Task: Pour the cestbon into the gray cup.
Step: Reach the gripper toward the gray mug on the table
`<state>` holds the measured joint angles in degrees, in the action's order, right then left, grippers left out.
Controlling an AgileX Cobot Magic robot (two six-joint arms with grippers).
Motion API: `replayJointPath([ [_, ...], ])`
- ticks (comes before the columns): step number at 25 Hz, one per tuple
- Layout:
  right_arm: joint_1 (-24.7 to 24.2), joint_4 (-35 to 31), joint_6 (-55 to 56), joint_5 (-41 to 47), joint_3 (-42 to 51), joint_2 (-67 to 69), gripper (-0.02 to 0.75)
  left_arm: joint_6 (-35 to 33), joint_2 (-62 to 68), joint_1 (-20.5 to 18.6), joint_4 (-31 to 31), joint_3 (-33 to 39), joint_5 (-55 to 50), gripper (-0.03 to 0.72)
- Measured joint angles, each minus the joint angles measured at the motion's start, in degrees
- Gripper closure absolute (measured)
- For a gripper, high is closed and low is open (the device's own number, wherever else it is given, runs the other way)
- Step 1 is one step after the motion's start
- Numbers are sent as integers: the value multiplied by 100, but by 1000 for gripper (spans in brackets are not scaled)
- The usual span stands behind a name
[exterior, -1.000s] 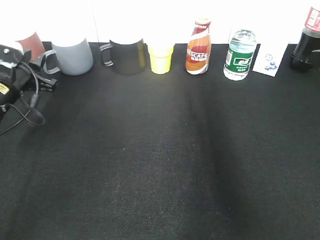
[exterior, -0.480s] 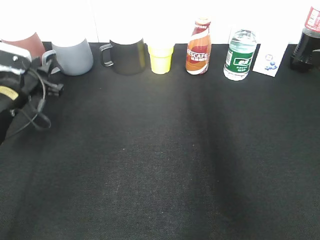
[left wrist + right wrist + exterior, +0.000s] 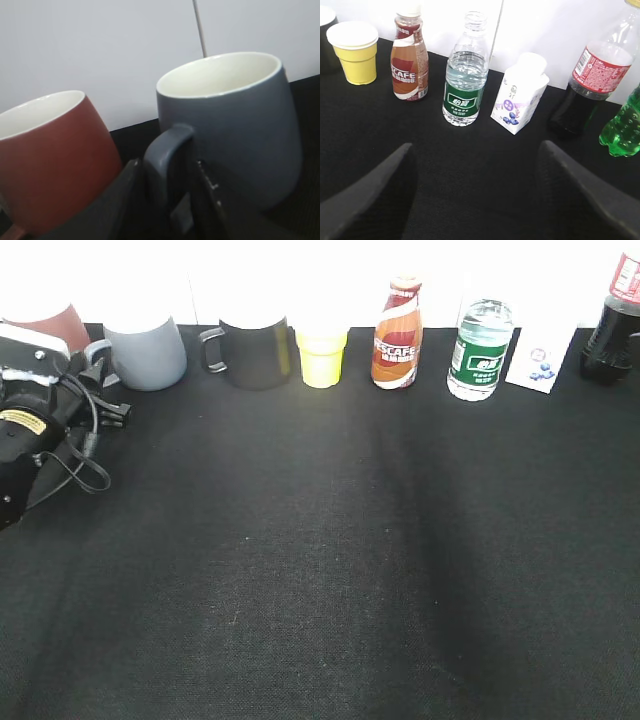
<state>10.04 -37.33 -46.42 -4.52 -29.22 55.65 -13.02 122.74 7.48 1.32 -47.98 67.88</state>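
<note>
The cestbon [image 3: 479, 350], a clear bottle with a green label, stands upright in the back row right of centre; it also shows in the right wrist view [image 3: 464, 90]. The gray cup [image 3: 148, 352] stands upright at the back left, its handle pointing left. My left gripper [image 3: 108, 390] is partly open around that handle; in the left wrist view the cup [image 3: 235, 125] has its handle in the gap between the fingers [image 3: 167, 170]. My right gripper [image 3: 475, 150] is open and empty, above the cloth in front of the cestbon, and out of the exterior view.
A reddish mug [image 3: 50, 150] stands just left of the gray cup. Along the back stand a black mug [image 3: 255, 350], a yellow cup [image 3: 322, 355], a Nescafe bottle [image 3: 397, 335], a small white carton [image 3: 538, 362], a cola bottle [image 3: 612, 330] and a green bottle [image 3: 622, 125]. Black cloth [image 3: 320, 560] covers the table.
My left arm has moved right, toward the gray cup, and its fingers now sit at the cup's handle. The cup and bottles have not moved.
</note>
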Motion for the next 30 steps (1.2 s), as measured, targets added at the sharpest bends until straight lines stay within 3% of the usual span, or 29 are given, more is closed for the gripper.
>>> replayJointPath([
  [30, 0, 99, 0, -17, 0, 6, 181, -33, 982, -17, 117, -1388, 45, 487],
])
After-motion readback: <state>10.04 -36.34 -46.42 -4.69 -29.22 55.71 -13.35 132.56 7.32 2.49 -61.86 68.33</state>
